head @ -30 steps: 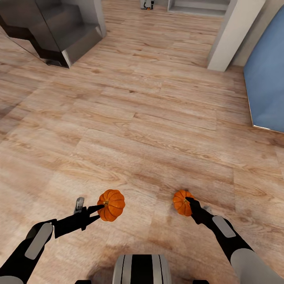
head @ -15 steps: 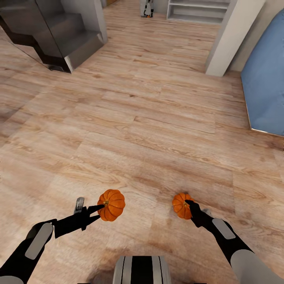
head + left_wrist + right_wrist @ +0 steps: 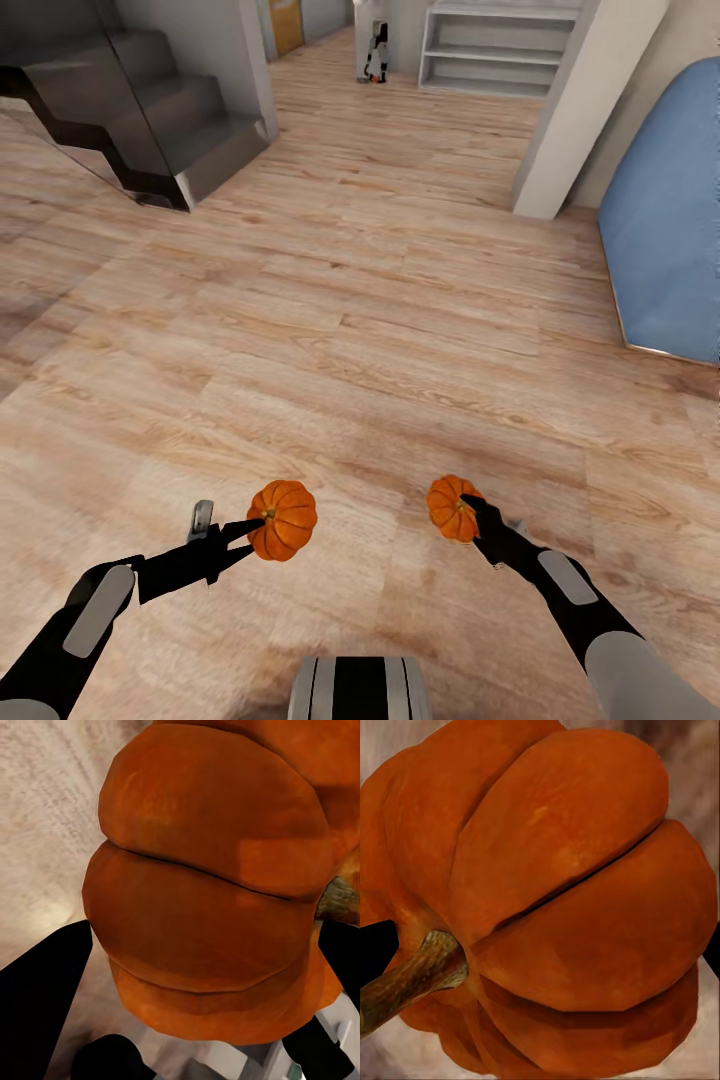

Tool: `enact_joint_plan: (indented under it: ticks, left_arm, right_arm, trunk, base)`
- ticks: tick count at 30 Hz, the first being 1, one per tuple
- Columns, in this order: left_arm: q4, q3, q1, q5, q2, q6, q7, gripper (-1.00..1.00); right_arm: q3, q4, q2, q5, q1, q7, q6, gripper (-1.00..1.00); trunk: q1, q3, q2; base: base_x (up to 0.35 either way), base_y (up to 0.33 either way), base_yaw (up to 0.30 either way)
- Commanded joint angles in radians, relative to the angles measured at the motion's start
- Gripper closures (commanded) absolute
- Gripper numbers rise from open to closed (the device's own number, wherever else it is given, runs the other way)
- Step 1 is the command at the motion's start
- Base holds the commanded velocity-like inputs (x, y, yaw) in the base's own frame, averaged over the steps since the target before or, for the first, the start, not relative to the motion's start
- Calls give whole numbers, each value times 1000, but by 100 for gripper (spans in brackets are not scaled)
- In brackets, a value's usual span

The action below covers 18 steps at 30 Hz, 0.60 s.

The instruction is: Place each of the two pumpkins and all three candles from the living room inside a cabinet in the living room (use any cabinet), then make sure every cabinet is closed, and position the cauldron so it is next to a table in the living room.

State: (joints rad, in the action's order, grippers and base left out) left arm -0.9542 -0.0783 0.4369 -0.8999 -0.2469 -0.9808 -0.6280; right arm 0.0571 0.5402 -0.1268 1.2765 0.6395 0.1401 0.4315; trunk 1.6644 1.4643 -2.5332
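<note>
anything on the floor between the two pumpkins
No: in the head view, bare wood floor separates the left pumpkin and the right pumpkin.

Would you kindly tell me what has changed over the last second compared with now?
The whole view has shifted, so the camera moved: more of the far shelving and staircase shows. The right gripper carried its pumpkin slightly left and up. The left gripper still holds its pumpkin in the same spot.

One orange ribbed pumpkin [image 3: 283, 520] sits clamped at the tip of the left pincer [image 3: 256, 529], raised off the floor, its stem turned toward the fingers. The second pumpkin [image 3: 452, 508], slightly smaller in the head view, is gripped at the tip of the right pincer [image 3: 470, 512], its brown stem [image 3: 406, 979] pointing sideways.
</note>
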Motion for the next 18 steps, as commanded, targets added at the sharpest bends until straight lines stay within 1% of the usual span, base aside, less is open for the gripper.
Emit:
enact_joint_plan:
  ticks: [1,3,5,10,18]
  left_arm:
    - [0,-2,0,4,0,-4,-4,100]
    - [0,-2,0,4,1,-4,-4,100]
    - [0,-1,0,4,1,-4,-4,100]
    - [0,13,0,4,3,-4,-4,100]
    - [0,16,0,4,3,-4,-4,100]
  right_arm:
    - [4,-1,0,-5,0,26,15,100]
    - [3,0,0,-8,0,56,21,100]
    - [2,0,0,-13,0,68,34,100]
    - [3,0,0,-16,0,76,53,100]
    - [3,0,-1,-16,0,76,56,100]
  trunk:
    - [-1,-3,0]
    - [-1,-11,1]
    - [-2,-19,1]
    - [-5,-38,2]
    - [-8,-69,4]
  base:
    - [0,0,0]
    - [0,0,0]
    - [0,0,0]
    - [0,0,0]
    - [0,0,0]
